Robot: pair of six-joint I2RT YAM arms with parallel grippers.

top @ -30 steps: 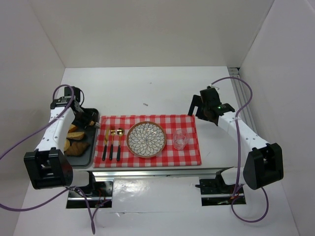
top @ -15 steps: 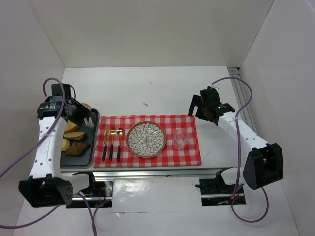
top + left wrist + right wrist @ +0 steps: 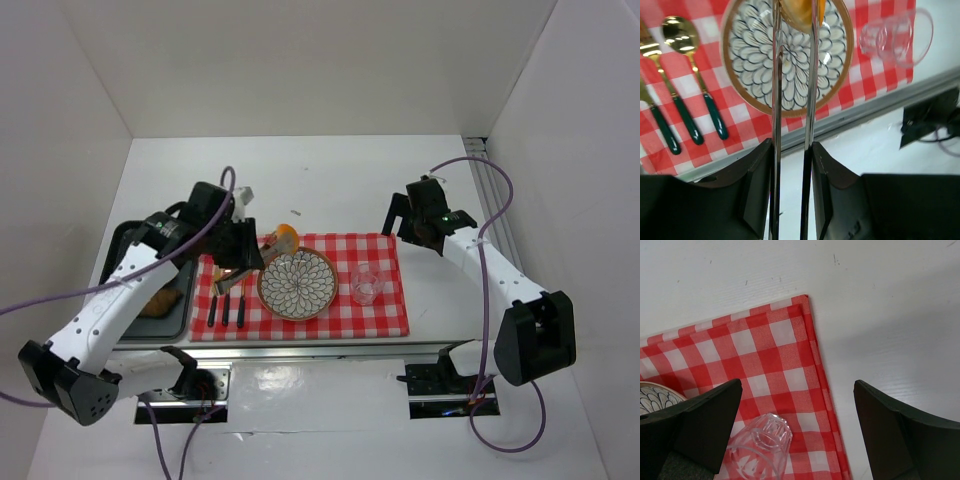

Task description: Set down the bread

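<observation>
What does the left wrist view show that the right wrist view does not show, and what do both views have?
Only the left wrist view: the left claw shut on the tongs, which pinch the bread over the edge of the plate, and the spoon among other cutlery. Only the right wrist view: the open right claw and a corner of the cloth against bare table. Both: the plate, the glass and the checked cloth.

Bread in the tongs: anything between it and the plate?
Nothing visible. The bread hangs in the tongs about over the far rim of the plate, which is bare. The glass and cutlery lie off to its sides.
</observation>
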